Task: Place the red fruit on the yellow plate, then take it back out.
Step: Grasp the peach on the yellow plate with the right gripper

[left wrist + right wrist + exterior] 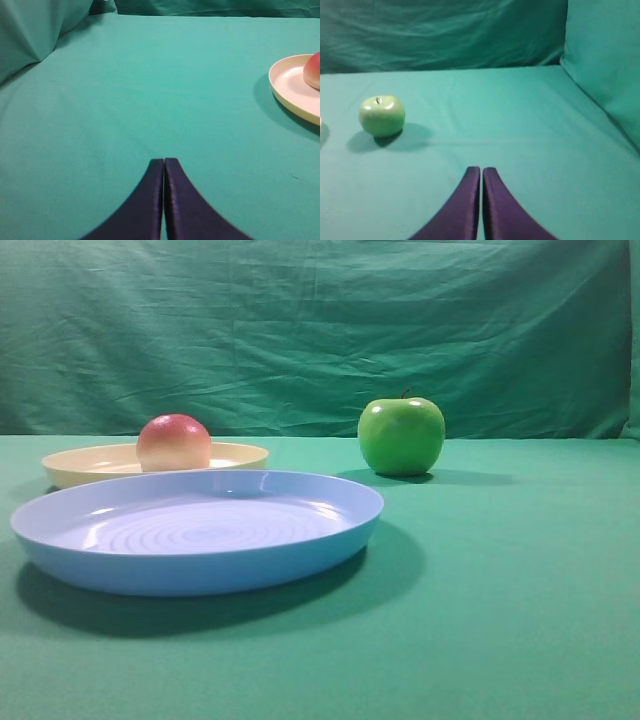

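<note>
We had the exterior view low and close behind the blue plate [200, 535], facing the backdrop, left wrist view shared the yellow plate [292, 92], right wrist view shared the green apple [382, 116], both looked forward over the table [520, 125].

Staged lab tabletop: green cloth [520, 570] backdrop.

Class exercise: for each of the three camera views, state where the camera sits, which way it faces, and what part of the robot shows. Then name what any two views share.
Exterior high: low at table level, facing the green backdrop across the blue plate; no robot part shows.
Left wrist: behind the left hand, its fingers together, looking over the cloth to the yellow plate.
Right wrist: behind the right hand, fingers together, facing the green apple.
Shared: exterior and left wrist both show the red fruit on the yellow plate; exterior and right wrist both show the apple.
</note>
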Robot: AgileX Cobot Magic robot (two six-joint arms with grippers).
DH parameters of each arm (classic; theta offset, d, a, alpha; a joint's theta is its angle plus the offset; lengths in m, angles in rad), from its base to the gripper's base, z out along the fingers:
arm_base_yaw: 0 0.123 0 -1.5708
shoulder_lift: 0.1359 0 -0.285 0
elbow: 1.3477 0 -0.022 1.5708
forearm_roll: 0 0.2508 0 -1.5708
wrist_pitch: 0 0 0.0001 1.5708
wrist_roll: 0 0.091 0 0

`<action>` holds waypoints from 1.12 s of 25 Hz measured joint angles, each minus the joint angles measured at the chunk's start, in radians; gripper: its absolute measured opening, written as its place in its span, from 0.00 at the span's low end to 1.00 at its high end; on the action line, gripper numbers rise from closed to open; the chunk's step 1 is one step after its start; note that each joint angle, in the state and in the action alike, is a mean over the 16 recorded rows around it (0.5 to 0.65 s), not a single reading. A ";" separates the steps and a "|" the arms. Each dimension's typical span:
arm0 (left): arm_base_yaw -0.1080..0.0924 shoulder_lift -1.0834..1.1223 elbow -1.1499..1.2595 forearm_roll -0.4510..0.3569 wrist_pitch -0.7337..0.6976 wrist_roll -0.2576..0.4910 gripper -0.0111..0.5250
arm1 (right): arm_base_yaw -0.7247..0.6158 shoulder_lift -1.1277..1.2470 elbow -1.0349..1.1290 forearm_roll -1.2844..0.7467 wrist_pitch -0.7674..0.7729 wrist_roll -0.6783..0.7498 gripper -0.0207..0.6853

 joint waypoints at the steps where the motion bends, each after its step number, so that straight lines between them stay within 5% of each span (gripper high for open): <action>1: 0.000 0.000 0.000 0.000 0.000 0.000 0.02 | -0.001 -0.002 0.016 0.000 -0.004 -0.002 0.03; 28: 0.000 0.000 0.000 0.000 0.000 0.000 0.02 | -0.003 0.042 -0.001 0.076 -0.052 -0.014 0.03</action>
